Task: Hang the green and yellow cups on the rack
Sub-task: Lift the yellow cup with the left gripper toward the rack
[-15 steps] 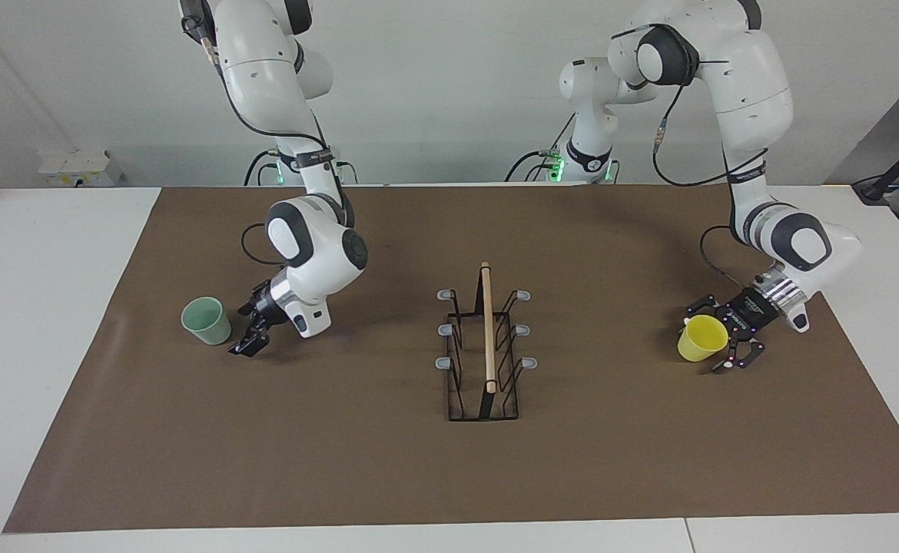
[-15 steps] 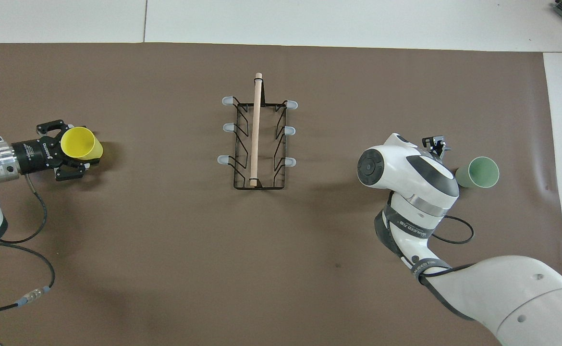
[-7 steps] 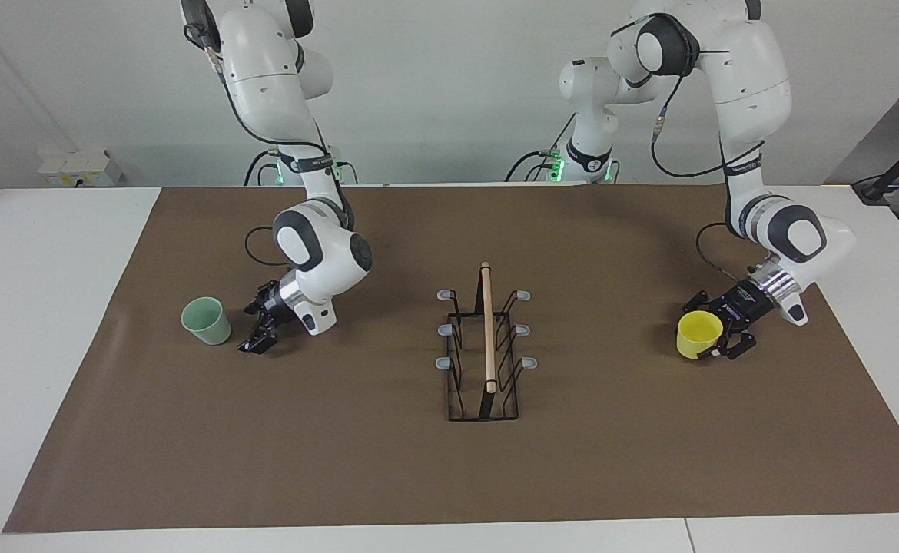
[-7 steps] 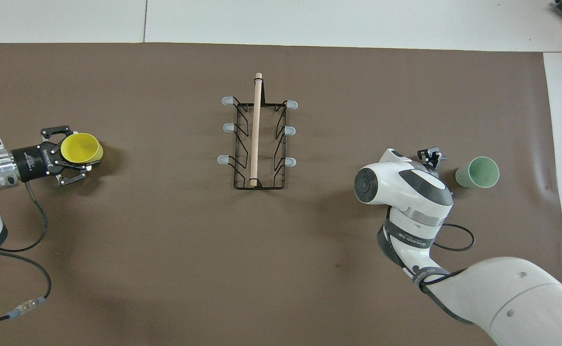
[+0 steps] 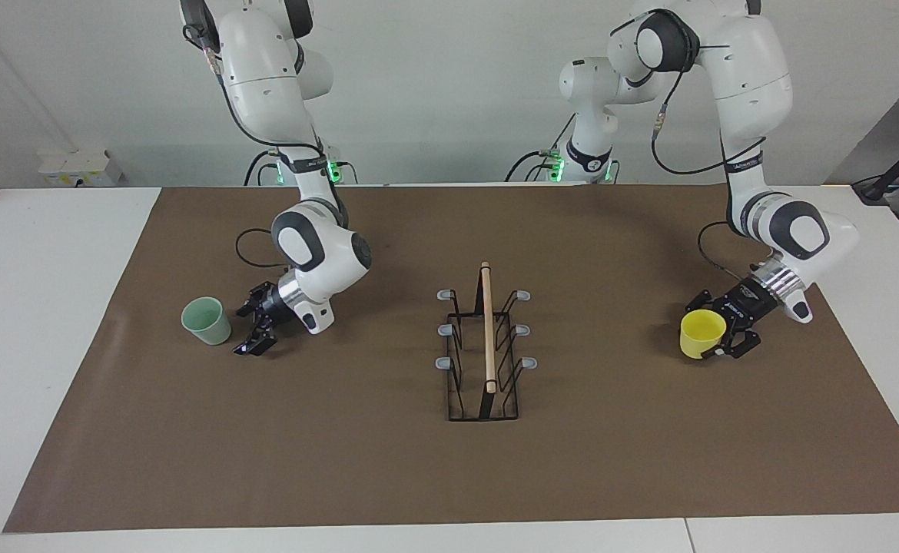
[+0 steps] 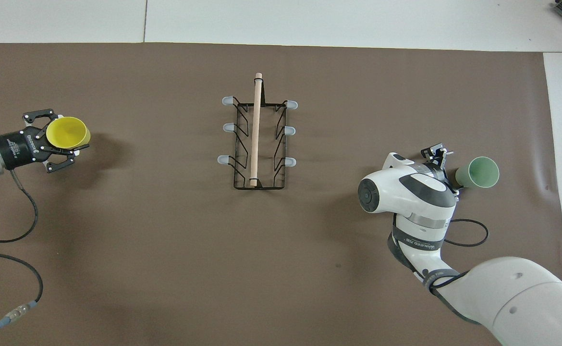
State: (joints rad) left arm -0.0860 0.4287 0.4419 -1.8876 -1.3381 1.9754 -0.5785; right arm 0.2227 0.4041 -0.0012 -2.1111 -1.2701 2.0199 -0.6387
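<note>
The yellow cup [image 5: 701, 332] [image 6: 67, 133] hangs tilted just above the mat near the left arm's end, with my left gripper [image 5: 709, 332] [image 6: 65, 138] shut on its wall. The pale green cup [image 5: 207, 321] [image 6: 478, 173] stands upright on the mat near the right arm's end. My right gripper [image 5: 253, 339] [image 6: 437, 154] is low beside it, open, a small gap apart and holding nothing. The black wire rack [image 5: 487, 330] [image 6: 256, 129] with its wooden rod stands mid-mat, and all its grey-tipped prongs are bare.
A brown mat [image 5: 357, 461] covers most of the white table [image 5: 50, 307]. The right arm's elbow and cable [image 6: 458, 230] are raised over the mat nearer the robots than the green cup.
My left gripper closed on the yellow cup and raised it slightly off the mat. My right gripper only shifted a little beside the green cup.
</note>
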